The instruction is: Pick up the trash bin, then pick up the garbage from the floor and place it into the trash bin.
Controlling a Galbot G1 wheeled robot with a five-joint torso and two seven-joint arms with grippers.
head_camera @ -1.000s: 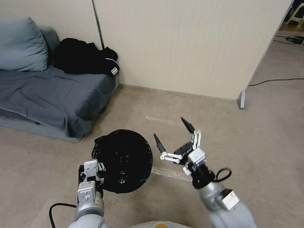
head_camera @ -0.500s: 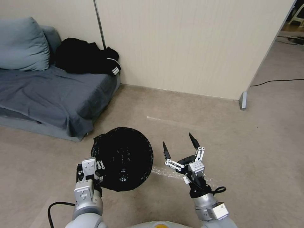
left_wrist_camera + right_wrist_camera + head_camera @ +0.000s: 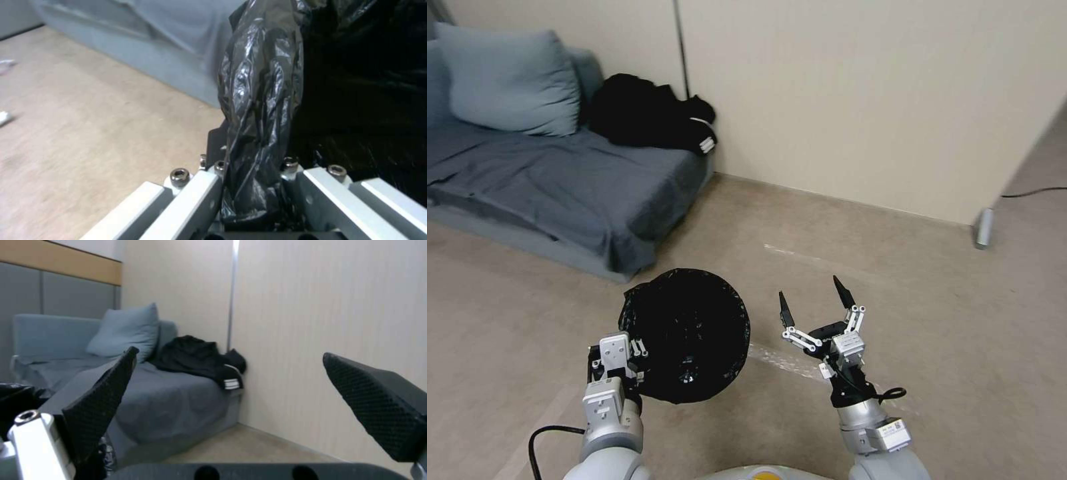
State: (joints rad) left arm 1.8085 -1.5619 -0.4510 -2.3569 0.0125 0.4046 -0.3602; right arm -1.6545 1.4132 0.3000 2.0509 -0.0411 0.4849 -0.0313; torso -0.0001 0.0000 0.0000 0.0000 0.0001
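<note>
While the left gripper [image 3: 627, 360] clamps the bag-covered near-left rim of the trash bin [image 3: 687, 333], the bin hangs near centre above the beige floor [image 3: 960, 333]. Black liner [image 3: 262, 100] bunched between the fingers. Right gripper [image 3: 816, 307] just right of the bin, spread wide, holding nothing. Grey sofa [image 3: 560, 187] far left. Pale scraps on the floor [image 3: 4, 116], possibly garbage, too blurred to confirm.

Trash bin [image 3: 684, 333] before sofa [image 3: 560, 187]
</note>
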